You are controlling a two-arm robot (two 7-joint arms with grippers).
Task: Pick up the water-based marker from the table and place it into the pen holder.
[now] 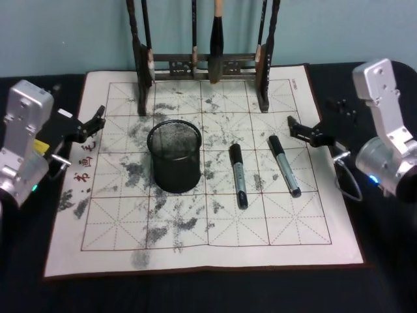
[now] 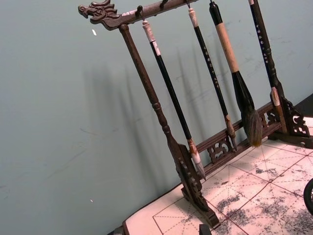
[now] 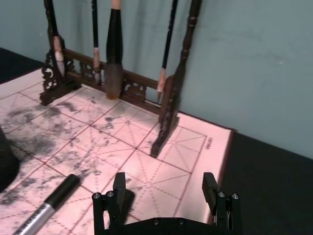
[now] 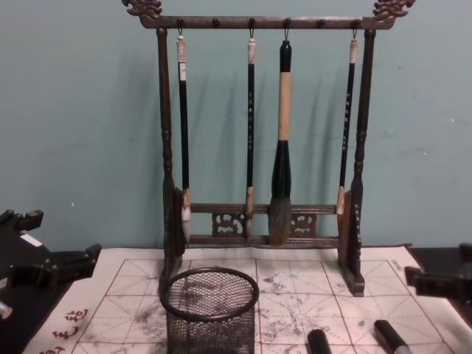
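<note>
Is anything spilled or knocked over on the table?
Nothing is knocked over. The pen holder stands upright, two markers lie flat to its right, and the brushes hang straight on the rack. The only messy thing is grey ink smudges across the gridded mat. The left gripper and right gripper sit open beside it.

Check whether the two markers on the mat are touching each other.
Apart. The head view shows bare mat between the marker nearer the pen holder and the outer marker.
</note>
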